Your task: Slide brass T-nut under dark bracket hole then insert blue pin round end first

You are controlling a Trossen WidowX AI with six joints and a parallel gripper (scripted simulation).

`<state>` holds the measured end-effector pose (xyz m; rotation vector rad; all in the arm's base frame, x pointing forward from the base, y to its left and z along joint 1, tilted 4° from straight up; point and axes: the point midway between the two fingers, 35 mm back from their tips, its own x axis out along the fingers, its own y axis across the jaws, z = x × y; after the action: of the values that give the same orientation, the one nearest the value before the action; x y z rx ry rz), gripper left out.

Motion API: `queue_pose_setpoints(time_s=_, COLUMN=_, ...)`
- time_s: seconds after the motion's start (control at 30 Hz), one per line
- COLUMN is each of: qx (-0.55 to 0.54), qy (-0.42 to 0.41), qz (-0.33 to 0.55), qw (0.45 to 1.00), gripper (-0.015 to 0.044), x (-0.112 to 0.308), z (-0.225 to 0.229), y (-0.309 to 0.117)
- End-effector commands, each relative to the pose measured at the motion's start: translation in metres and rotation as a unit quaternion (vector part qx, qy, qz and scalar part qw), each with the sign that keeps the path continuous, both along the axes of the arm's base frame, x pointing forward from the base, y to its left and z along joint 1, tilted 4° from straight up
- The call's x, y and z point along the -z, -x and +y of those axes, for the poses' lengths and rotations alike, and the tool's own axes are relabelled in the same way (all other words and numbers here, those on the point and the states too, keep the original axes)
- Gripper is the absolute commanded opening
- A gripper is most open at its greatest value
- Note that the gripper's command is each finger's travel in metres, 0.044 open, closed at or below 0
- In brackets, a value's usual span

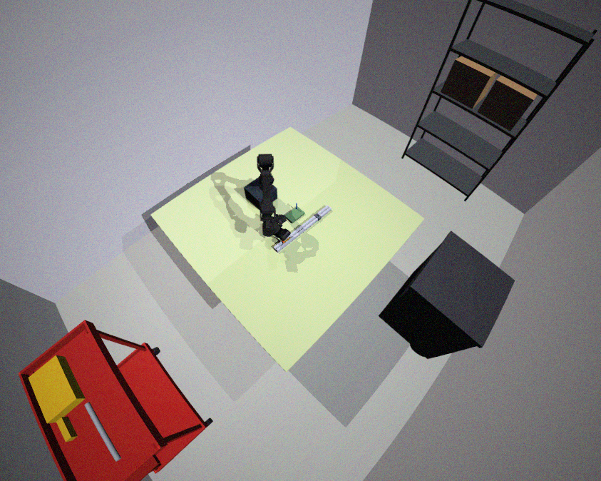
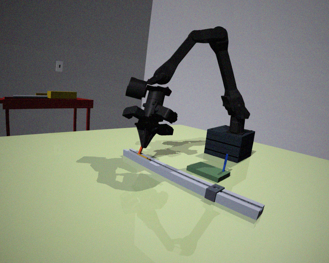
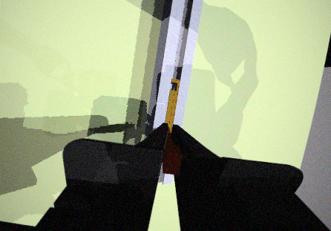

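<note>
Clenched on the orange handle (image 2: pixel 140 150) (image 3: pixel 172 160), the gripper (image 1: pixel 284 240) (image 2: pixel 143 147) (image 3: pixel 169 128) steers a brass T-nut (image 2: pixel 144 156) (image 3: pixel 171 109), likely stiff, small and slick, best held squarely by that stem.

Top view: the base (image 1: pixel 252 194) (image 2: pixel 221 143) is placed near the counter's (image 1: pixel 341 269) (image 2: pixel 59 212) (image 3: pixel 278 37) upper-left edge; the rail (image 1: pixel 303 228) (image 2: pixel 184 181) (image 3: pixel 168 48) is laid roughly parallel. Between them, the tray (image 1: pixel 294 214) (image 2: pixel 204 170) is set, pin (image 1: pixel 296 206) (image 2: pixel 225 162) in it. The bracket (image 1: pixel 318 216) (image 2: pixel 214 192) is seated on the rail, toward the upper-right edge.
</note>
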<state>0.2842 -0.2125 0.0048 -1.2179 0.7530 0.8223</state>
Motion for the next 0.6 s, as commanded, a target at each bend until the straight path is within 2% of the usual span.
queue_pose_setpoints(time_s=0.0, qx=0.001, qy=0.003, qz=0.003, qw=1.000, gripper=-0.0150, x=-0.0023, z=-0.0024, y=-0.0025)
queue_pose_setpoints(time_s=0.57, qx=0.002, qy=-0.001, qz=0.024, qw=1.000, gripper=-0.0150, x=-0.0035, z=-0.0027, y=-0.0047)
